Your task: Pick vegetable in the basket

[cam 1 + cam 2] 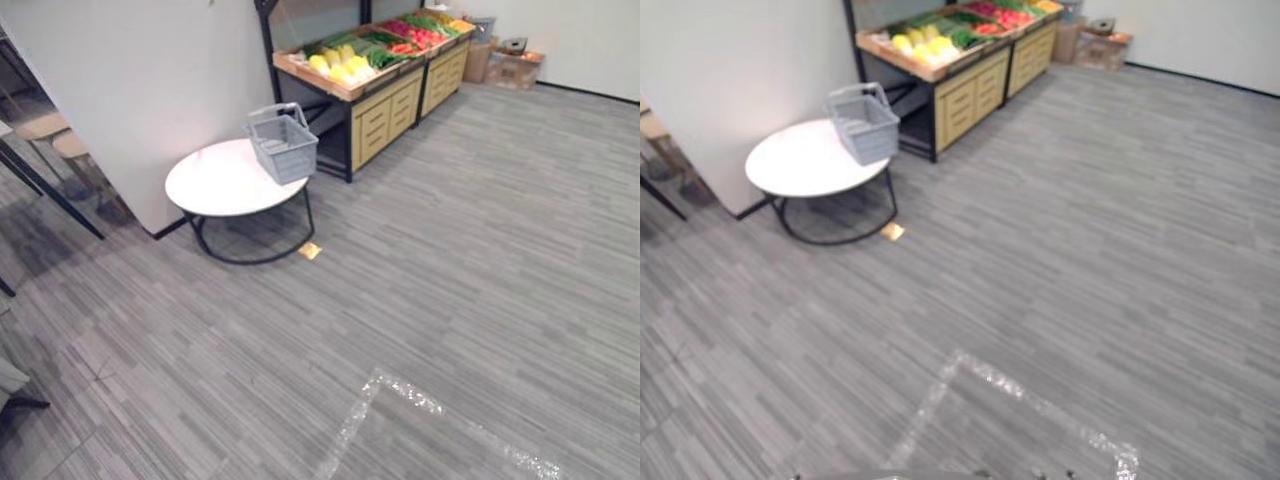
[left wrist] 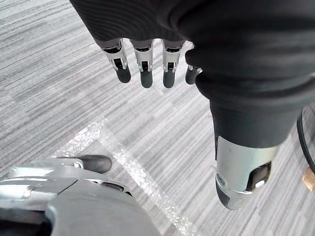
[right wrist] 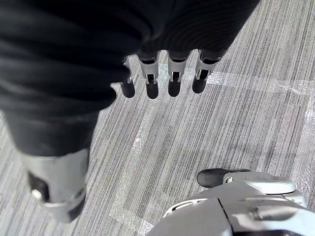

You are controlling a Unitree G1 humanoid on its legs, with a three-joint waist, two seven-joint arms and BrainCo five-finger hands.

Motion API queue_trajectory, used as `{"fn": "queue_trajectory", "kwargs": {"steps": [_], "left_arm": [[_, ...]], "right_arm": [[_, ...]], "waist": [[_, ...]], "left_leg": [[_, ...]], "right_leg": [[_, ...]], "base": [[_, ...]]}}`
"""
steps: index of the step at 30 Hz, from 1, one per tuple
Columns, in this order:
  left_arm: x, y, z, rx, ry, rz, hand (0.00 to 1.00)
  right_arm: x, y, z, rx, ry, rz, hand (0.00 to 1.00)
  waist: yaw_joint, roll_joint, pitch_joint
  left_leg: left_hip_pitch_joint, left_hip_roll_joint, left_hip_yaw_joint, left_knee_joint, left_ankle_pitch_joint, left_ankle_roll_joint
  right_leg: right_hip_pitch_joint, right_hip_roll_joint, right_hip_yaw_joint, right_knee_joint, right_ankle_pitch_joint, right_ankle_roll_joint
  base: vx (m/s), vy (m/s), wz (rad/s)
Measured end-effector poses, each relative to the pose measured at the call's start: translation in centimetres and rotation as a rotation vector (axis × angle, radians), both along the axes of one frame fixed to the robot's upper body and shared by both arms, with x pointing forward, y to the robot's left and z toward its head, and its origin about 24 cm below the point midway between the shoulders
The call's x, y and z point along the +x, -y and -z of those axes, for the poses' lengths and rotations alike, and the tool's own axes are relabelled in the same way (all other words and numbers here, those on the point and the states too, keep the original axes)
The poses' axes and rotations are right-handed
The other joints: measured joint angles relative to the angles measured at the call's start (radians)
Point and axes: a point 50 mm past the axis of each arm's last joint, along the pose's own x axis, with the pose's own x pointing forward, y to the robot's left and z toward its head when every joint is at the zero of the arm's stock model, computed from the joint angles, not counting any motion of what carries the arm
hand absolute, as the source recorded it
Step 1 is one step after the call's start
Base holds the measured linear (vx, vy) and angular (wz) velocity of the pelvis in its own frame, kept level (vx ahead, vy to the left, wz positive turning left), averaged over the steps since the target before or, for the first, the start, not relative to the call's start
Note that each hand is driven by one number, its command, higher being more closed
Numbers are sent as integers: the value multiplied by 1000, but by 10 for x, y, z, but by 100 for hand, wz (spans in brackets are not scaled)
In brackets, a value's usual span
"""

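Step in hand: by my reading, the walk-up; the stand and the basket both lie well apart from the robot, across bare floor.
Left hand [image 2: 144, 69]: hangs over the carpet, fingers straight and relaxed, holding nothing.
Right hand [image 3: 151, 81]: the same, fingers loose and empty above the floor.
Vegetables [image 1: 341, 66]: piled on the wooden stand [image 1: 385, 112] against the far wall, yellow ones at the near end, green and red further along.
Basket [image 1: 283, 145]: grey, handle raised, on the round white surface [image 1: 218, 185], at the rim nearest the stand; whether anything is in it I cannot tell.
Doing it well: head for the gap where the surface meets the stand's near corner, so both vegetables and basket are within 1 reach; stop square to the stand before raising an arm.
Edges: the basket sits close to the surface's rim, so a knock could tip it off; the black ring base [image 1: 250, 255] juts out low, and a small tan piece [image 1: 310, 250] lies just beside it.
Open room: wide carpet ahead and to the right; wall corner [image 1: 140, 120] and stools [image 1: 62, 140] crowd the left, boxes [image 1: 512, 64] stand beyond the stand.
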Motion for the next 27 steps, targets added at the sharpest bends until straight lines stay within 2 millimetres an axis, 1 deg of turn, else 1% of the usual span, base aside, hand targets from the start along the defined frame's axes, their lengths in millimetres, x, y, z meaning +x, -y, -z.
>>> {"fn": "queue_trajectory", "kwargs": {"steps": [3,8,13,19,20,21,23,24,25,26,27], "left_arm": [[0,0,0,-11,3,5,0],[0,0,0,-22,7,5,0],[-1,-1,0,-26,10,-24,0],[-1,-1,0,-26,10,-31,0],[-1,-1,0,-26,10,-30,0],[0,-1,0,-26,11,-31,0],[4,0,0,-26,19,-30,0],[6,1,0,-27,23,-30,0],[8,1,0,-26,29,-29,0],[14,-1,-1,-21,43,-27,0],[15,-1,-2,-18,47,-27,0]], "right_arm": [[1,0,0,20,6,-3,0],[0,0,0,53,25,66,0],[-1,-1,0,79,37,94,0],[-1,0,0,79,35,100,0],[-1,0,1,79,29,105,0],[-1,1,1,78,24,110,0],[-1,1,1,71,21,101,0],[2,2,0,62,22,78,0],[5,2,0,59,28,75,0],[12,3,-1,54,44,71,0],[15,2,-1,53,50,69,0]], "waist": [[1,8,-6],[0,8,-7],[0,6,-7],[1,5,-6],[1,-3,0],[0,4,-3],[0,3,3],[0,10,7],[0,10,7],[0,13,20],[-1,11,27]], "left_leg": [[1,6,1,0,-4,-7],[4,8,7,2,-7,-10],[5,7,9,4,-7,-10],[5,10,23,6,-7,-10],[2,11,24,5,-7,-10],[2,11,24,5,-7,-10],[-6,12,24,5,-6,-9],[-22,16,25,11,-6,-9],[-31,19,26,14,-6,-9],[-46,24,28,25,-6,-10],[-56,26,29,29,-6,-10]], "right_leg": [[1,7,0,0,0,0],[2,9,3,0,0,0],[4,7,5,0,3,-3],[0,10,17,-1,6,-8],[-2,11,19,-2,6,-8],[-4,11,18,-3,6,-8],[-13,12,18,0,6,-8],[-35,13,19,19,4,-11],[-51,14,20,36,-2,-18],[-82,16,24,77,-17,-32],[-96,16,25,94,-24,-33]], "base": [[29,-42,-1],[3,-24,-4],[-44,-13,-1],[-52,-25,-6],[-32,-29,-4],[0,0,0],[0,0,0],[-6,-29,-3],[-9,-22,-9],[-11,-25,-9],[-9,-35,-8]]}}
